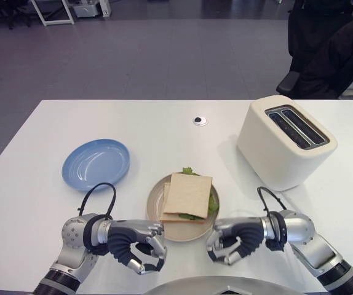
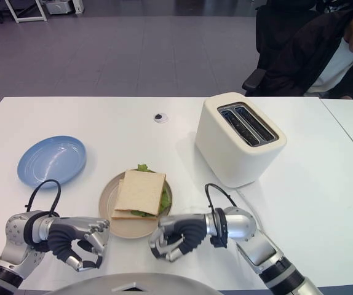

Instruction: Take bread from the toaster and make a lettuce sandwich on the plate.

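1. Both of the robot's hands sit low over the near edge of the white table (image 1: 164, 123). The left hand (image 1: 141, 246) is just left of the tan plate (image 1: 154, 208), its fingers curled in toward the palm and gripping nothing.
2. The right hand (image 1: 232, 241) mirrors it just right of the plate, with its fingers likewise curled and nothing in its grasp (a black cable loops up from each wrist).
3. Between the two hands, slightly farther back, the plate carries the finished sandwich (image 1: 187, 195). Its top slice of bread lies flat and a little askew over the bottom slice.
4. Lettuce (image 1: 189, 171) pokes out at the sandwich's far edge, and more green shows along its right side.
5. A cream toaster (image 1: 284, 144) stands well to the right of the plate and farther back. Its two dark slots (image 1: 296, 128) face up.
6. A light blue plate (image 1: 96, 164) lies to the left of the tan one, apart from it.
7. A small round black-and-white fitting (image 1: 200, 121) sits in the tabletop beyond the sandwich.
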{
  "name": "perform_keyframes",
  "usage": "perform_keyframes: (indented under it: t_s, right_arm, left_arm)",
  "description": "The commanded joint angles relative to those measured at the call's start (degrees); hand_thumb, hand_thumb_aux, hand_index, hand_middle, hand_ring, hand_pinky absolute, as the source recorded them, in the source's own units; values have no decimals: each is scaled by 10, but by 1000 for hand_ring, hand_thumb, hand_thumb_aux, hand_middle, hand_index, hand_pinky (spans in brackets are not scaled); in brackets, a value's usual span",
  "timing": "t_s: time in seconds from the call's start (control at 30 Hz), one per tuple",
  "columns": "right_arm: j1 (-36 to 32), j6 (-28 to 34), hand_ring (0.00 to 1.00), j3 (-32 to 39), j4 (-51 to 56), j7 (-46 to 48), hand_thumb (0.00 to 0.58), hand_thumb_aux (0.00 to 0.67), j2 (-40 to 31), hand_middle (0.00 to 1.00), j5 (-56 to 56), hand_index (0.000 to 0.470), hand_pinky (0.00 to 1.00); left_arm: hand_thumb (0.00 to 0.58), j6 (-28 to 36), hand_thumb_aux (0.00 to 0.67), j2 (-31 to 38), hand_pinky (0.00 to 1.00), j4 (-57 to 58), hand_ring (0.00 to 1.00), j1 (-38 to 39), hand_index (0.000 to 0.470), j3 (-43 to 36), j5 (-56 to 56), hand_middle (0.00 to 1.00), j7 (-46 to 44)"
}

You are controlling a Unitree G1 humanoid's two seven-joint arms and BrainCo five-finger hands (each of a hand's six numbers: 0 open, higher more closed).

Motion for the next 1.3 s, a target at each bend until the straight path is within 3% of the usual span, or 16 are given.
perform_keyframes:
  t_s: [0.03,0.37,0.5,0.63,0.87,0.93,0.97,1.0,1.03,1.07,1.1,1.13,1.17,1.2,1.23,1.3]
  right_arm:
    - [1,-7,1000,15,25,20,580,670,-7,1000,-26,470,1000]
    - [-47,-15,1000,32,163,-82,580,670,61,1000,-203,470,1000]
    - [-73,-15,1000,18,195,-152,580,670,101,1000,-228,470,1000]
    - [-105,-4,1000,-6,247,-247,580,670,143,1000,-268,470,1000]
    - [-162,34,1000,-64,322,-402,580,670,213,1000,-292,470,1000]
    - [-176,37,1000,-83,339,-445,580,670,227,1000,-296,470,1000]
    - [-182,37,1000,-94,345,-464,580,670,233,1000,-294,470,1000]
    - [-187,32,1000,-105,347,-484,580,670,239,1000,-290,470,1000]
    - [-190,20,1000,-118,347,-501,580,670,244,1000,-282,470,1000]
    - [-192,8,1000,-130,342,-515,580,670,248,1000,-273,470,1000]
    - [-193,-6,969,-145,333,-530,579,638,254,969,-260,448,969]
    - [-191,-19,753,-158,320,-539,541,497,259,753,-247,348,753]
    - [-188,-31,196,-169,304,-545,445,347,263,196,-234,243,196]
    - [-184,-40,0,-180,288,-552,40,24,266,0,-222,17,0]
    - [-180,-49,0,-191,273,-560,0,0,270,0,-212,0,0]
    - [-168,-56,0,-218,226,-576,0,0,278,0,-186,0,0]
  left_arm:
    - [580,20,670,5,1000,12,1000,3,470,-8,15,1000,-36]
    - [580,7,670,-29,1000,150,1000,-27,470,-59,148,1000,-26]
    - [580,-28,670,-50,1000,222,1000,-63,470,-55,235,1000,26]
    - [580,-70,670,-100,1000,333,1000,-155,470,4,371,1000,204]
    - [580,-63,670,-143,1000,482,1000,-299,470,69,561,1000,572]
    - [570,-62,581,-154,1000,506,1000,-322,407,74,577,1000,636]
    - [549,-69,515,-160,1000,512,1000,-329,361,77,578,1000,660]
    - [464,-77,370,-166,1000,517,1000,-333,260,81,570,1000,674]
    - [152,-98,95,-174,941,512,941,-331,66,84,542,941,669]
    - [0,-113,0,-182,706,492,706,-321,0,84,487,706,639]
    - [0,-121,0,-189,631,459,631,-307,0,80,422,631,608]
    - [0,-125,0,-192,216,422,216,-292,0,72,360,216,575]
    - [0,-117,0,-194,8,379,8,-276,0,65,300,8,545]
    - [0,-108,0,-192,0,337,0,-260,0,58,252,0,521]
    - [0,-96,0,-189,0,292,0,-243,0,49,207,0,496]
    - [0,-54,0,-183,0,193,0,-210,0,45,129,0,470]
